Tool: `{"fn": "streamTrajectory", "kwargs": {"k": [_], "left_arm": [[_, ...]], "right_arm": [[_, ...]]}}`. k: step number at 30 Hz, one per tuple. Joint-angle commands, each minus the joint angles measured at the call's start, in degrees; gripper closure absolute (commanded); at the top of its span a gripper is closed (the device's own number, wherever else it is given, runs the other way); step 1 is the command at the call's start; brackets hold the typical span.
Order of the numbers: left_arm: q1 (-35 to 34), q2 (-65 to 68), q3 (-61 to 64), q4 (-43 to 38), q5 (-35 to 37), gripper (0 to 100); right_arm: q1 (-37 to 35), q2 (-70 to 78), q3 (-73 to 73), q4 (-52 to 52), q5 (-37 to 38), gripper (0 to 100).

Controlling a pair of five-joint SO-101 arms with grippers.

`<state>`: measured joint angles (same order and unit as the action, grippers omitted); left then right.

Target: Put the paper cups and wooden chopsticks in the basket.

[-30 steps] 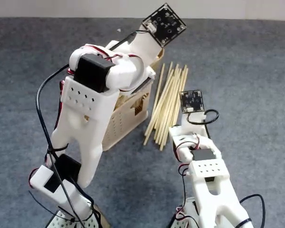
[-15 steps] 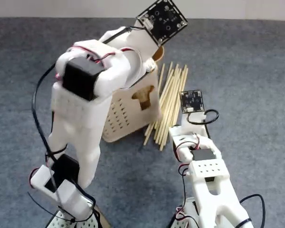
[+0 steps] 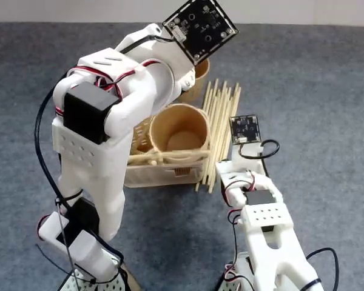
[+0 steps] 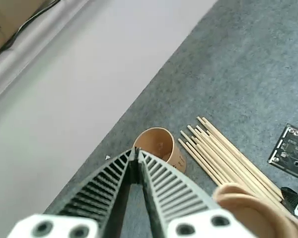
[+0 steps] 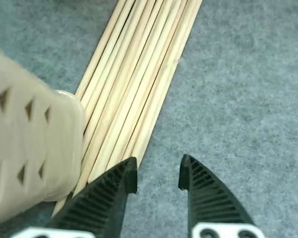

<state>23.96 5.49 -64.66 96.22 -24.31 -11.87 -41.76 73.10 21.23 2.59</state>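
Note:
A tan basket [image 3: 153, 176] stands upright mid-table with one paper cup [image 3: 179, 129] inside it, mouth up. A second paper cup [image 3: 196, 75] [image 4: 159, 146] sits on the carpet behind the basket. A bundle of wooden chopsticks [image 3: 222, 118] [image 5: 139, 84] lies to the right of the basket. My left gripper [image 4: 135, 161] hangs shut above the far cup, holding nothing. My right gripper [image 5: 158, 171] is open just above the carpet at the near end of the chopsticks, with the basket wall [image 5: 30, 144] beside it.
The left arm [image 3: 109, 121] arches high over the basket's left side. The right arm [image 3: 261, 218] stretches from the near edge toward the chopsticks. Grey carpet lies bare to the right and far left.
The basket has tipped from leaning on its side to upright, showing the cup inside. The left arm swung up. The right arm stayed still.

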Motion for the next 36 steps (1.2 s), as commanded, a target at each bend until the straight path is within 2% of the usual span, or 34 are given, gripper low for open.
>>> {"fn": "streamTrajectory", "kwargs": {"k": [1,4,9,12,16,20,23,26,32,36], "left_arm": [[1.2,-2.1,-1.3,0.1,-0.5,99],[0.7,-2.2,-0.7,5.3,-0.3,94],[-2.6,-7.1,3.5,5.5,4.6,82],[-2.8,-14.6,10.1,5.5,4.6,82],[-4.3,-28.8,24.9,5.5,4.5,82],[-15.3,-37.7,39.3,5.5,4.4,87],[-26.3,-37.4,46.5,4.6,6.7,87],[-33.2,-34.9,51.9,1.8,11.4,84],[-35.2,-26.5,58.7,-0.6,12.4,83],[-35.3,-22.0,58.6,-3.1,12.5,83]], "right_arm": [[-0.5,0.0,-0.2,-0.8,0.6,85.0],[-0.5,0.0,-0.2,-0.8,0.6,85.0],[-0.5,0.1,-0.2,-0.8,0.6,85.0],[-0.5,0.1,-0.1,-0.8,0.6,85.0],[-0.5,0.1,-0.1,-0.8,0.6,85.0],[-0.3,0.1,-0.1,-0.8,0.6,85.0],[-0.3,0.1,-0.1,-0.7,0.6,85.0],[-0.3,0.1,-0.1,-0.7,0.6,85.0],[-0.3,0.1,1.4,-0.8,0.6,85.0],[-0.3,0.0,2.1,-0.8,0.6,85.0]]}}
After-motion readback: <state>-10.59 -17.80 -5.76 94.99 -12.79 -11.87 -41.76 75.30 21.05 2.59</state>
